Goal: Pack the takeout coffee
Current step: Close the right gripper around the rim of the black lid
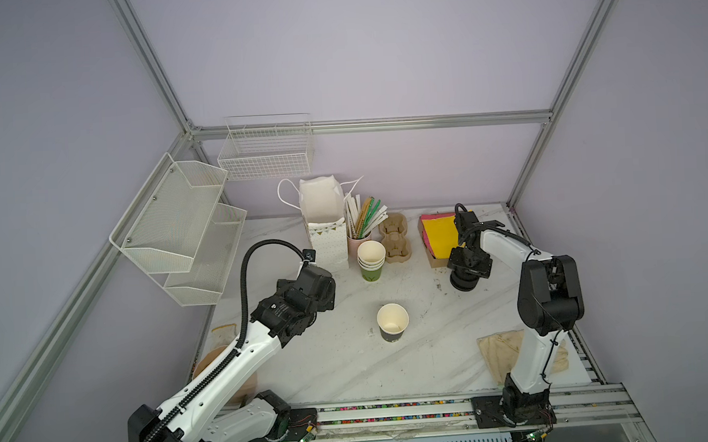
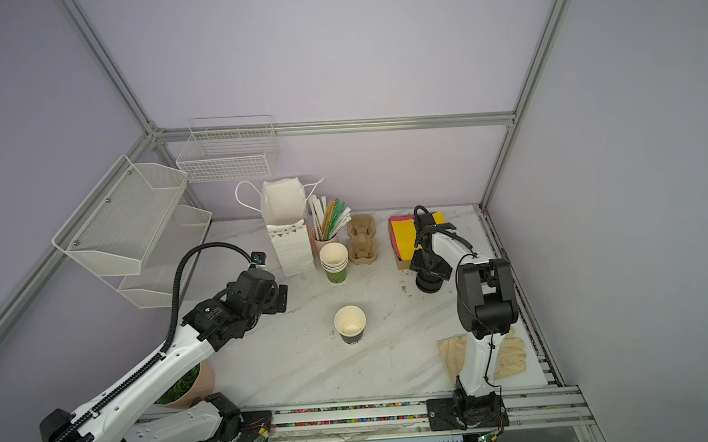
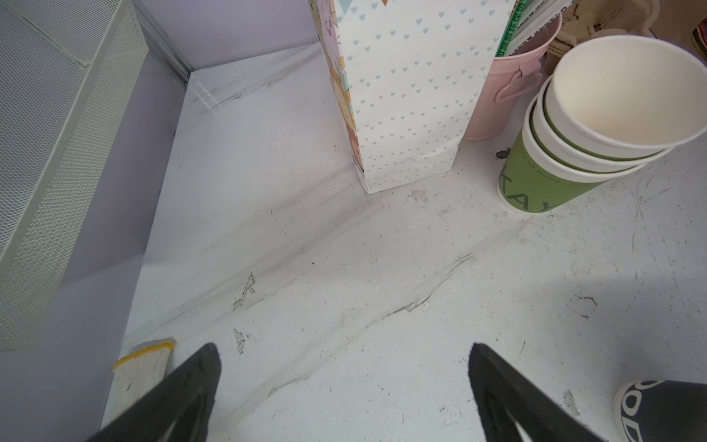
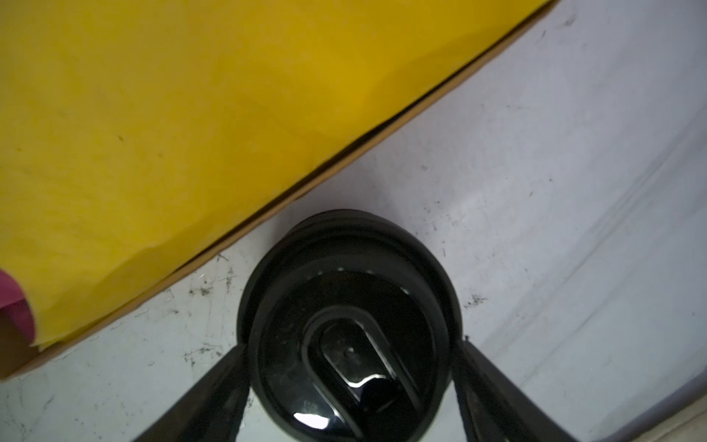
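The takeout coffee cup stands upright mid-table, dark outside and cream-white inside, its top open. Its base shows at the edge of the left wrist view. A short stack of black round lids sits at the right rear beside the napkin box. My right gripper reaches down over it, a finger pressed against each side of the top lid. My left gripper hangs open and empty above bare table, left of the cup and in front of the paper bag.
At the back stand a white heart-print paper bag, a pink cup of straws, nested green cups, a cardboard cup carrier and a box of yellow napkins. A cloth lies front right; mesh shelves hang left.
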Controlling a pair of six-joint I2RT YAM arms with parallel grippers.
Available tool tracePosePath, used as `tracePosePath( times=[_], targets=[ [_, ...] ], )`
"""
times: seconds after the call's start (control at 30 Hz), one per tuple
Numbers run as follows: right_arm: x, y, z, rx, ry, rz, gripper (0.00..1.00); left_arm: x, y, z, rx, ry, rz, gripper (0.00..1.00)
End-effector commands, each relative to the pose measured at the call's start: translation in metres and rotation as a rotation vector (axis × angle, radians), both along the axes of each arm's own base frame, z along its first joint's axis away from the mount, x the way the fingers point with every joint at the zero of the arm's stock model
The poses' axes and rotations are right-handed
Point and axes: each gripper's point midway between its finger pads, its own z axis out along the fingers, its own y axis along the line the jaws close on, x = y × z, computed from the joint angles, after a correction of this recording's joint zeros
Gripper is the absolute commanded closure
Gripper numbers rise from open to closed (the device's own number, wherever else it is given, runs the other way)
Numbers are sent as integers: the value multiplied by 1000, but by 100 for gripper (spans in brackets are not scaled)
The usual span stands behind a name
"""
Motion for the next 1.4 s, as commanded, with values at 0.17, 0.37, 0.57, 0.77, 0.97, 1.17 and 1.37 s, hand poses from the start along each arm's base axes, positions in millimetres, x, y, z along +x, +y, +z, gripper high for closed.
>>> tracePosePath(
  times=[0.17, 0.37, 0.57, 0.77, 0.97, 1.17, 1.37],
  targets=[
    [-6, -1, -12, -1, 32, 6, 17, 0, 5, -9, 33, 5, 8, 0],
    [-5, 0, -8, 4, 19, 8, 20, 0, 5, -8, 36, 2, 9, 0],
    [-6, 1, -7, 13, 16, 10, 27, 0, 6, -10, 41, 7, 9, 0],
    [-5, 0, 7, 13, -15, 4, 30, 0, 6, -9, 43, 5, 11, 0],
    [-3, -3, 30, 0, -67, -9, 31, 0, 5, -10, 42, 8, 9, 0],
    [-5, -5, 33, -7, -80, -16, 31, 0, 5, -12, 43, 14, 5, 0],
    [-4, -2, 41, 18, -122, -15, 35, 0, 2, -14, 33, 23, -7, 0]
  ],
)
